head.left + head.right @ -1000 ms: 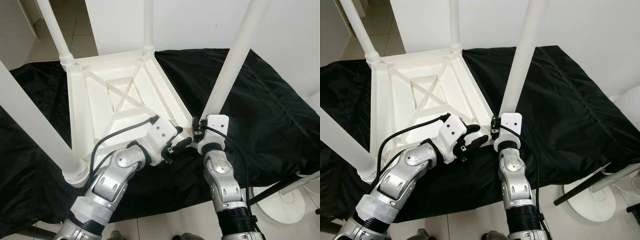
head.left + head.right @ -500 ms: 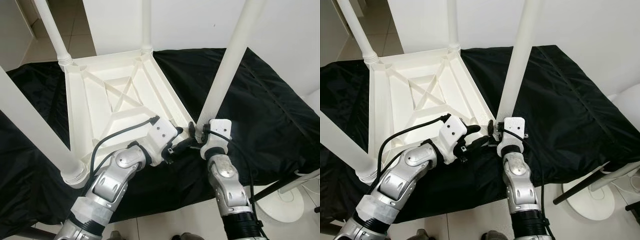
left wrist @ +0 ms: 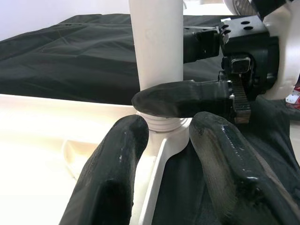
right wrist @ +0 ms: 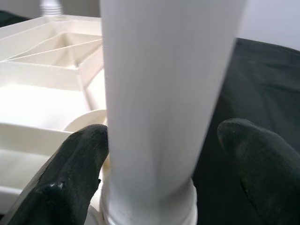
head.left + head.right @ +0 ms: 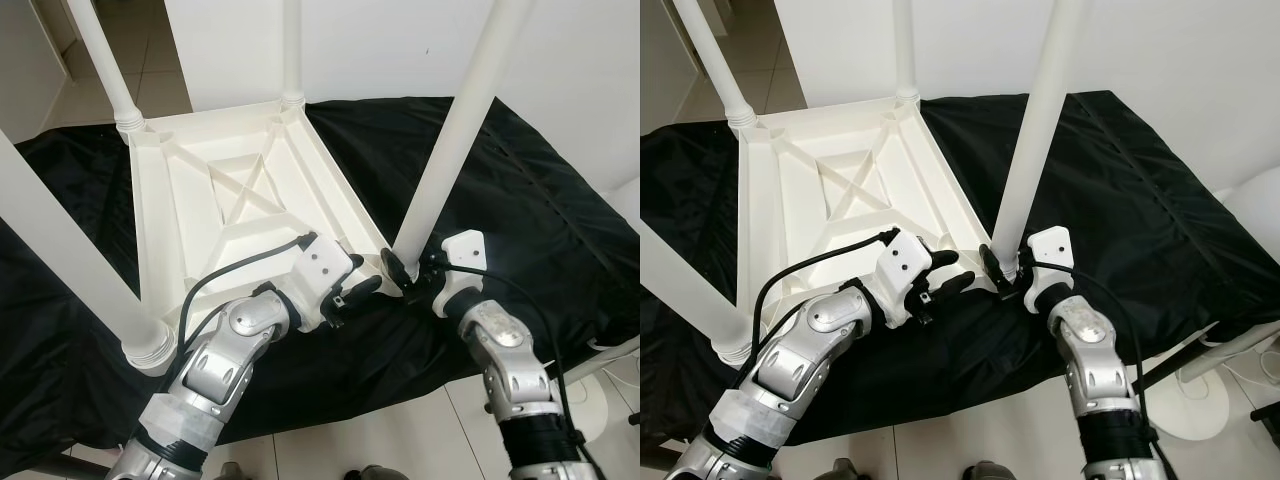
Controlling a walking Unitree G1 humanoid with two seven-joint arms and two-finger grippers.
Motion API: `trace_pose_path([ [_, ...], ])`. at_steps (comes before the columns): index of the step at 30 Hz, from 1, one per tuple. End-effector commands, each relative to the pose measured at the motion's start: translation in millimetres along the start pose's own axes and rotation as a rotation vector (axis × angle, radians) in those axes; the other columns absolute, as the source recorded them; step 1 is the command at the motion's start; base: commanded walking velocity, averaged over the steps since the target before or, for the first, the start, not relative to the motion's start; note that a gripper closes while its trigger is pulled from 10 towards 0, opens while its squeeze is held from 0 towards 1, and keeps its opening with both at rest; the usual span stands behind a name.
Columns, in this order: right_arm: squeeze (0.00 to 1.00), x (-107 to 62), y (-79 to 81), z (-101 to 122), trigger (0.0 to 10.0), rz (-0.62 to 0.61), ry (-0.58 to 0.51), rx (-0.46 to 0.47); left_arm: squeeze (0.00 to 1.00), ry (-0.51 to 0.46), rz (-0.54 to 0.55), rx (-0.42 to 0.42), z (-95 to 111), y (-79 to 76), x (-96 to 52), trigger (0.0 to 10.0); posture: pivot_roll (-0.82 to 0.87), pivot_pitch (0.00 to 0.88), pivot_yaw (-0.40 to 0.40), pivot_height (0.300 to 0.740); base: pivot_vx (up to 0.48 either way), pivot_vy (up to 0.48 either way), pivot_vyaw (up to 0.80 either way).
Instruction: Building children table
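A white plastic children's table [image 5: 200,200] lies upside down on a black cloth, its legs pointing up. My right gripper [image 5: 400,272] is open around the near-right leg [image 5: 450,140] just above its threaded socket at the table's corner. In the right wrist view the leg [image 4: 159,103] stands between both fingers [image 4: 77,173]. My left gripper [image 5: 357,288] is open at the same corner, its fingers [image 3: 117,173] straddling the table's rim. One right-hand finger [image 3: 183,98] crosses the leg's base [image 3: 157,47] there.
Three other legs stand up: far left [image 5: 105,65], far middle [image 5: 292,50], and near left [image 5: 70,270], close to my left arm. The black cloth [image 5: 540,200] hangs over the front edge. A white round stand base [image 5: 600,400] sits on the floor at the right.
My right arm has swung to the right around the leg's base; its wrist now sits on the leg's right side. The left gripper has stayed at the corner.
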State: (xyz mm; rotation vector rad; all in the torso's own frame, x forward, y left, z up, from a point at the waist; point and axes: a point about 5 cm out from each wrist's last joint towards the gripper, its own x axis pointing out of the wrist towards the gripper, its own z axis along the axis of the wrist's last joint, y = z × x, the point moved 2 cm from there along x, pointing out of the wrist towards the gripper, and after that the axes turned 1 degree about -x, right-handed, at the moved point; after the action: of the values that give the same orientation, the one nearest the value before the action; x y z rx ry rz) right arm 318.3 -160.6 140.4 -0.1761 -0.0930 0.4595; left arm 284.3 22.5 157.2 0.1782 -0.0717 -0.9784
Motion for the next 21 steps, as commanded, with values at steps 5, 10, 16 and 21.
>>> trace_pose_path([
  [5,0.00,12.0,-1.0,-5,10.0,0.161,0.033,-0.037,0.00,0.006,0.001,0.008,0,1.6,-0.4,10.0,-0.09,0.046,0.016,0.740,0.000,0.000,0.00],
  [10,0.00,13.2,2.4,-12,3.5,0.215,0.061,-0.057,0.00,0.006,0.004,0.008,0,1.3,-0.6,10.0,-0.09,0.047,0.014,0.740,0.000,0.000,0.00],
  [16,0.00,12.7,4.3,-18,0.0,0.242,0.082,-0.050,0.00,0.005,0.011,0.007,0,2.1,-0.6,10.0,-0.09,0.048,0.007,0.740,0.000,0.000,0.00],
  [21,0.00,10.9,3.3,-22,0.0,0.252,0.085,-0.048,0.00,0.002,0.017,0.005,1,2.5,-0.1,10.0,-0.09,0.050,0.006,0.740,0.000,0.000,0.00],
])
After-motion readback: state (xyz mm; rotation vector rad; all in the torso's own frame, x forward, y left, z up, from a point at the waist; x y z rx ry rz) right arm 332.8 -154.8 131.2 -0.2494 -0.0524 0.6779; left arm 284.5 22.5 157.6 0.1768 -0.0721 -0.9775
